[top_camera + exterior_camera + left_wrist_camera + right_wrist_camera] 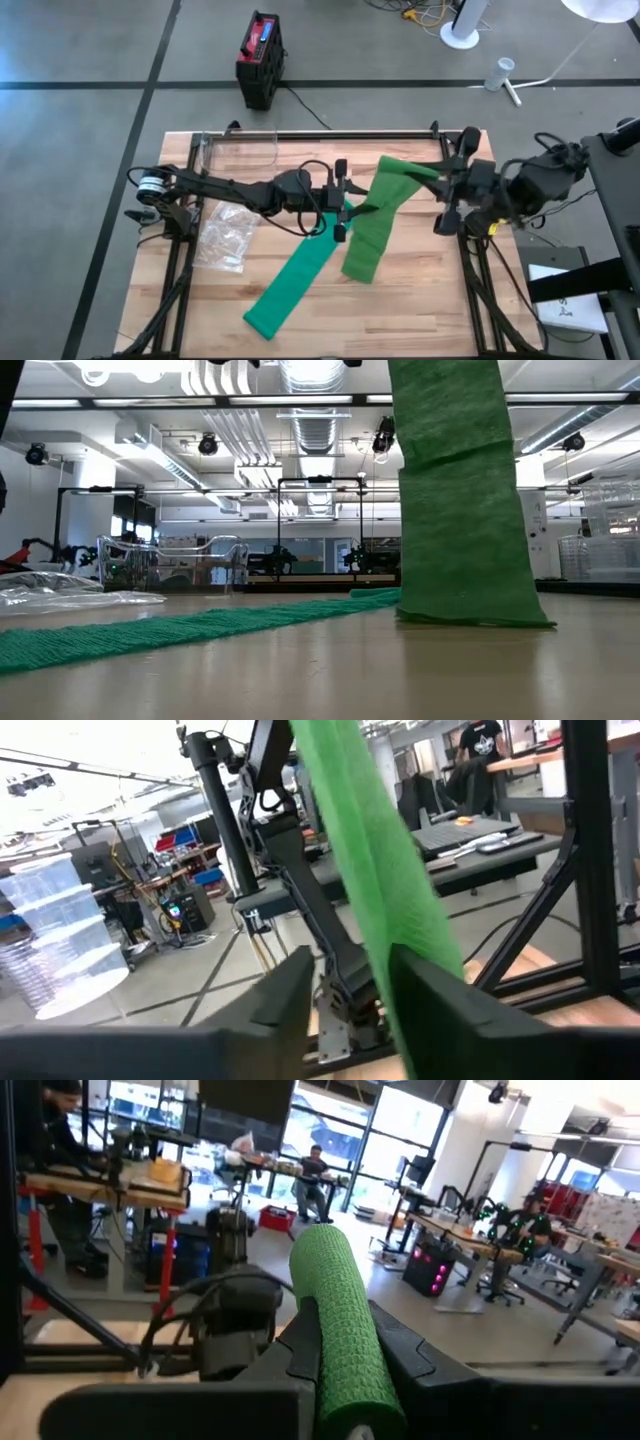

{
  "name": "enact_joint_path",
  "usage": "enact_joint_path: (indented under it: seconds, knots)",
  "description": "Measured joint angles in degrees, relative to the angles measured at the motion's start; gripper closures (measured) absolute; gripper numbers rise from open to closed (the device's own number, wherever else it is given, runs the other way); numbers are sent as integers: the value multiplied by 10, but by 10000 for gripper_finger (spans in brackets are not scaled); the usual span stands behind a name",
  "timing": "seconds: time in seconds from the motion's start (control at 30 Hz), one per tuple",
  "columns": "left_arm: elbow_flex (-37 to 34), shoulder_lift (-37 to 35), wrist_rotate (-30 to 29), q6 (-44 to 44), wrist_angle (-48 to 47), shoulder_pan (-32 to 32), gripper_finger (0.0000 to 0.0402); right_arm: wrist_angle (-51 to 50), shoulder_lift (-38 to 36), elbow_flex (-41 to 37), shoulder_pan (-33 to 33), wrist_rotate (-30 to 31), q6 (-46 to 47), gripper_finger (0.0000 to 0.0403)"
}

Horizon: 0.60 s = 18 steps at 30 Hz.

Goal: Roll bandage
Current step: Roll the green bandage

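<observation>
Green bandage hangs clamped in right jaws; left jaws stand slightly parted around it.

The floor is grey concrete crossed by dark seams, filling the upper half of the high view; a black and red box stands on it at upper centre, its cable trailing right; a white lamp base sits at the upper right; in the low view, silver ceiling ducts run overhead among strip lights; workbenches and seated people fill the room at upper left of the right wrist view.
</observation>
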Motion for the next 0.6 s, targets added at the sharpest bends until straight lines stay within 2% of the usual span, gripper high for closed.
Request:
enact_joint_path:
  seconds: [0.23,0.6]
  knots:
    - [-10,-2,-1,-21,-29,7,183,-10,-5,41,0,-14,-16,368]
    - [-6,-2,18,-55,-7,6,125,-40,-3,63,0,-42,-28,368]
